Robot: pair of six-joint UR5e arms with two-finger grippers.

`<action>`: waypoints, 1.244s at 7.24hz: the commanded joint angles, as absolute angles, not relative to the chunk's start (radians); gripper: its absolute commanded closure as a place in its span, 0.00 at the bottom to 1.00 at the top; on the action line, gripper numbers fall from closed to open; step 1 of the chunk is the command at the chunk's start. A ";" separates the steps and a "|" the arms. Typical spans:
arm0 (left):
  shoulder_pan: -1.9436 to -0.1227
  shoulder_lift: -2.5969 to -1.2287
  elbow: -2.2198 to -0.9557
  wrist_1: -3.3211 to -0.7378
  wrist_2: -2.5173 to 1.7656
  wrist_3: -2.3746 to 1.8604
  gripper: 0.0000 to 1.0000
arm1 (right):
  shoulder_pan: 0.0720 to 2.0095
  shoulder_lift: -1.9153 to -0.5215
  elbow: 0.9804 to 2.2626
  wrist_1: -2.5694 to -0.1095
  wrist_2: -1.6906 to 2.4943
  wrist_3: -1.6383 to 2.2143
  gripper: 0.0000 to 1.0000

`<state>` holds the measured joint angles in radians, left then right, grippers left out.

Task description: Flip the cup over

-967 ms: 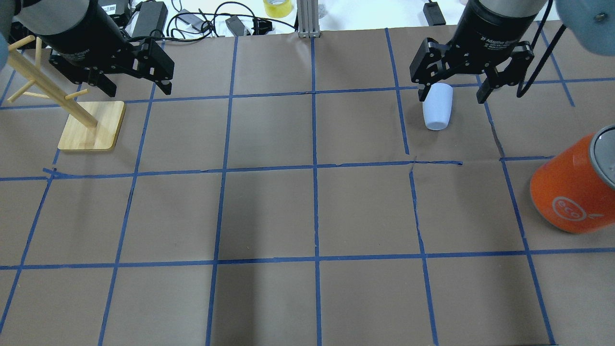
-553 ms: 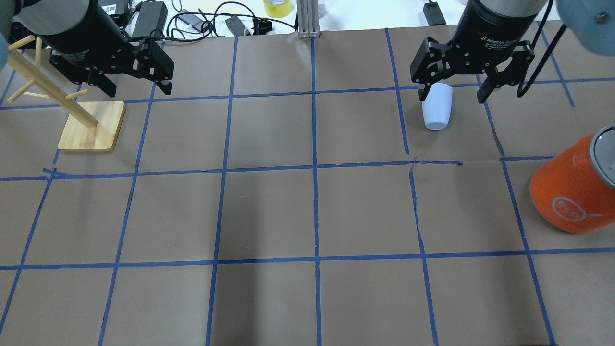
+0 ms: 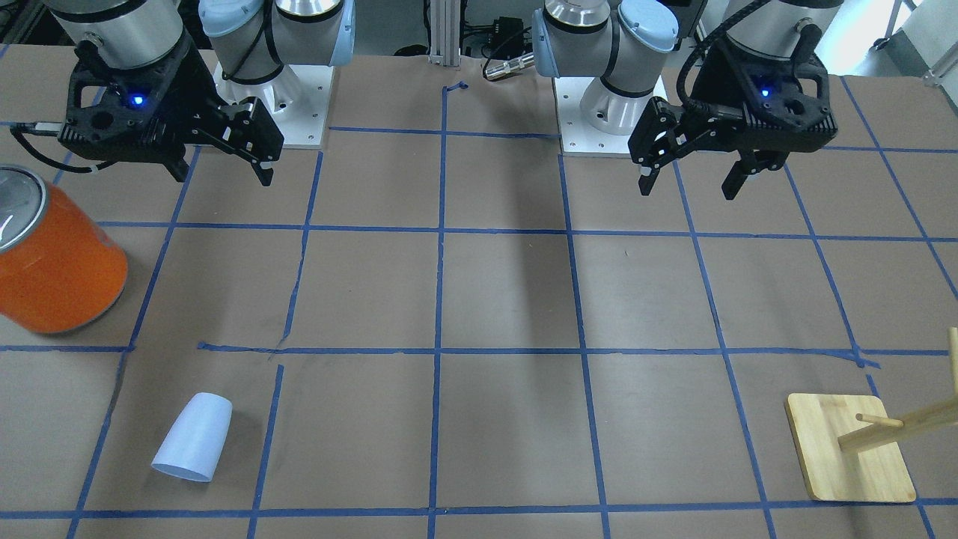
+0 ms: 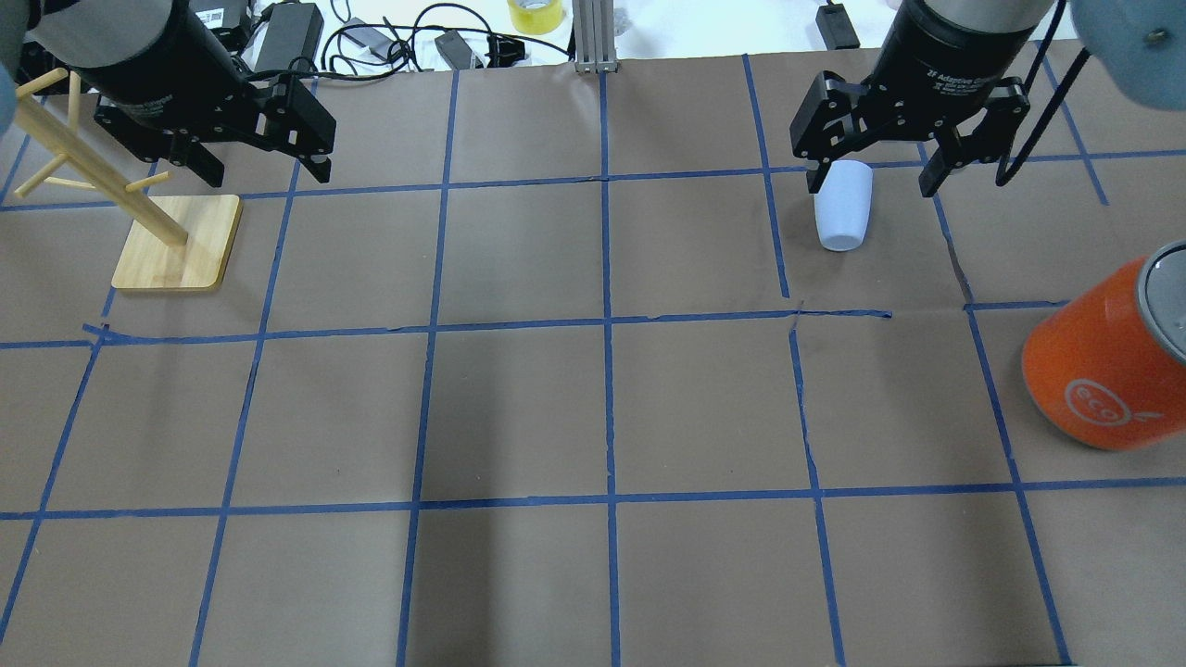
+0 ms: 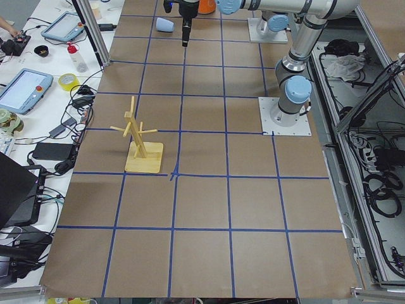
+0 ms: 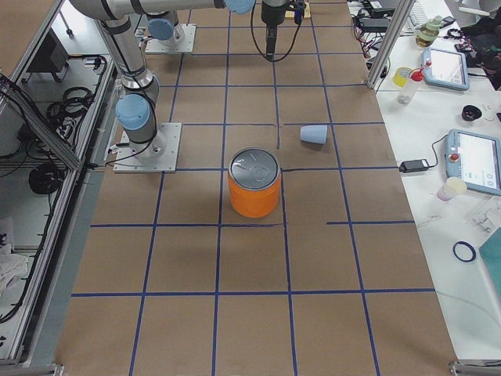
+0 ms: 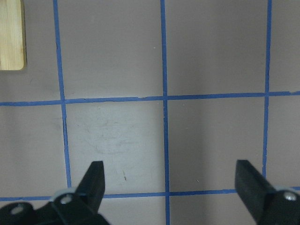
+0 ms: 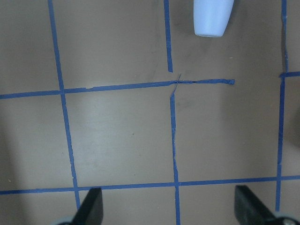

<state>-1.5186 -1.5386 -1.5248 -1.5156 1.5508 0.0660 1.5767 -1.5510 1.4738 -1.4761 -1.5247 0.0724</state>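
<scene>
Our right claw (image 4: 871, 190) hangs wide open and empty. The cup (image 4: 843, 206) lies on its side on the surface (image 4: 519, 417), out ahead of that claw. Our left claw (image 4: 269, 176) gapes empty too.

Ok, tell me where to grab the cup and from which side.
Take the cup across its middle, coming straight down with the open right gripper. It lies on its side, narrow closed base toward the robot, so the fingers should likely straddle the rounded wall, not the ends.

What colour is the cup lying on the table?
Pale lavender-blue, unmarked; the cup shows best in the front-facing view.
</scene>
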 commanded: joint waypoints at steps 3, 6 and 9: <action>-1.519 -1.539 -1.525 -1.516 1.551 0.066 0.00 | 1.568 -1.549 1.476 -1.477 -1.529 0.074 0.00; -1.519 -1.539 -1.525 -1.516 1.551 0.067 0.00 | 1.522 -1.540 1.499 -1.483 -1.648 0.071 0.00; -1.519 -1.539 -1.525 -1.516 1.551 0.066 0.00 | 1.499 -1.462 1.511 -1.662 -1.644 0.071 0.00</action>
<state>-1.5186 -1.5386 -1.5248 -1.5156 1.5509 0.0665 1.5042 -1.5019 1.5060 -1.5651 -1.6432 0.0748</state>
